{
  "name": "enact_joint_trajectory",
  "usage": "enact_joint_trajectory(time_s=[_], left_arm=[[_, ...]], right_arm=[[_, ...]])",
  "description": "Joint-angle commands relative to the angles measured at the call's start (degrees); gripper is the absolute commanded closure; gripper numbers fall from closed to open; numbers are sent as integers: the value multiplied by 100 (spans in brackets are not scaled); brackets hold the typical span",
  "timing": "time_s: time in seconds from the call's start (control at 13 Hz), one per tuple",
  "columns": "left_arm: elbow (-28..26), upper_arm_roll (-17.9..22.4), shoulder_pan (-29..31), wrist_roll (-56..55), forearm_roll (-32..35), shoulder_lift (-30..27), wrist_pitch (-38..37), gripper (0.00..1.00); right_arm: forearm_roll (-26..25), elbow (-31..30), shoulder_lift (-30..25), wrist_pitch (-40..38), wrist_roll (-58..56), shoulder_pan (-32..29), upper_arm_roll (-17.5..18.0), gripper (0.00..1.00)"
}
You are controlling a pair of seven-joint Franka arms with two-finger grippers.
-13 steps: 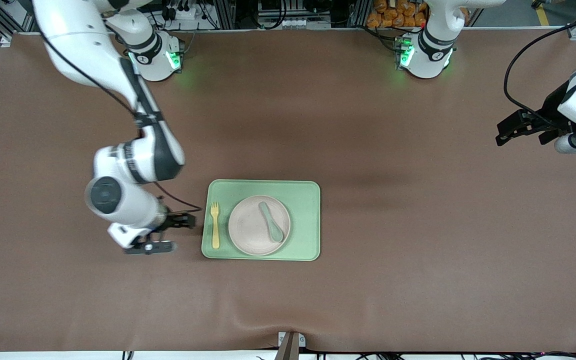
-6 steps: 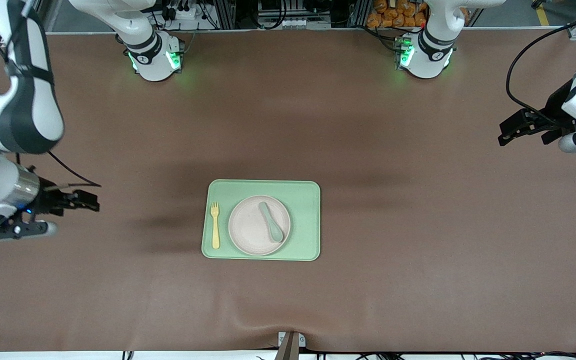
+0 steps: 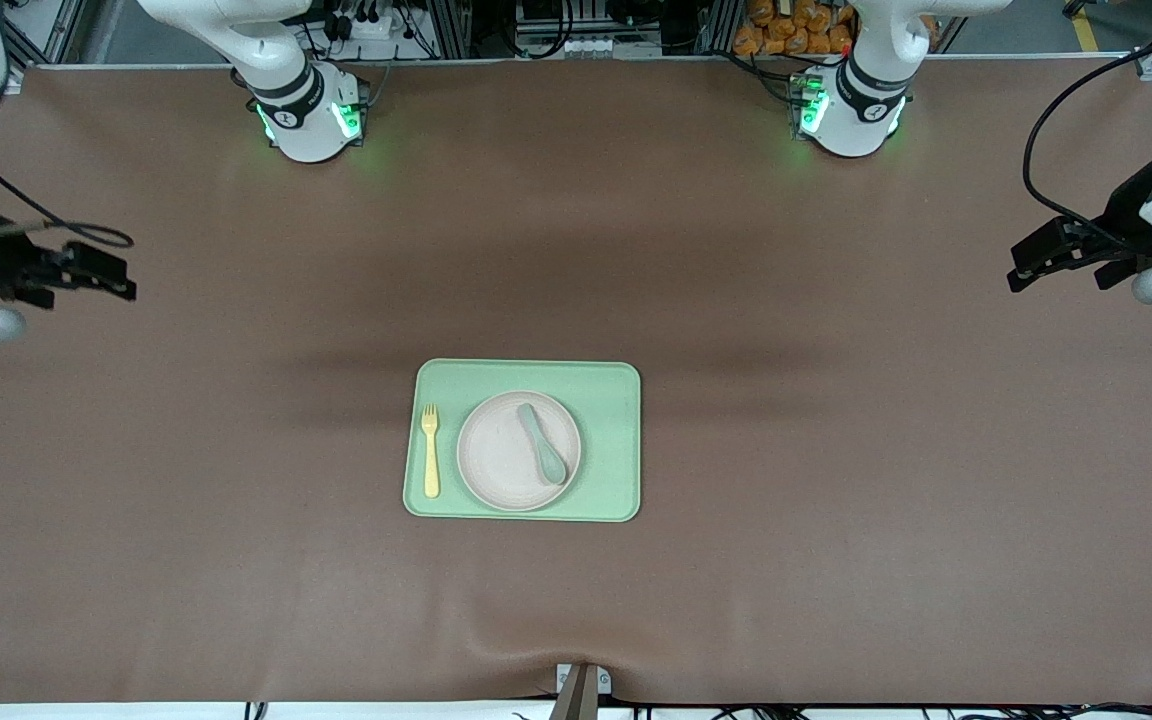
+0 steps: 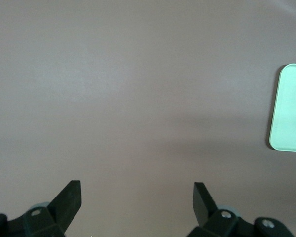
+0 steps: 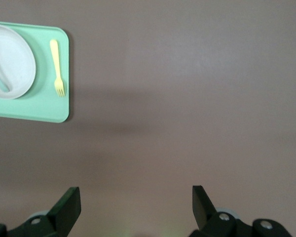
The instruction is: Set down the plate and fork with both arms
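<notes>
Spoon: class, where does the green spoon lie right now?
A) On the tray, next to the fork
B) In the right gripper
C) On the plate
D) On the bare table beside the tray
C: the spoon rests across the plate, which sits on the tray.

Fork [image 3: 430, 451] beside plate [image 3: 506, 460] on tray [image 3: 611, 440]

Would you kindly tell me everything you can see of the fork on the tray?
The fork is small, pale yellow and looks like plastic, with short tines and a slim straight handle. It lies flat on the light-green tray, beside the plate on the side toward the right arm's end of the table, apart from the plate's rim. Its tines point toward the robots' bases, its handle toward the front camera. Nothing but the tray touches it; neither gripper is near it.
</notes>
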Motion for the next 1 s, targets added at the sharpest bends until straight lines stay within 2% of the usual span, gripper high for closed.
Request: enact_joint_trajectory(time_s=[0.0, 0.46, 0.92], left_arm=[[86, 11, -4, 107, 9, 7, -78, 0], [77, 11, -13, 107, -17, 16, -78, 0], [60, 11, -13, 116, -26, 25, -79, 0]], right_arm=[[-97, 599, 18, -551, 68, -102, -30, 0], [-88, 900, 10, -561, -389, -489, -74, 0], [-88, 900, -8, -658, -328, -489, -57, 0]])
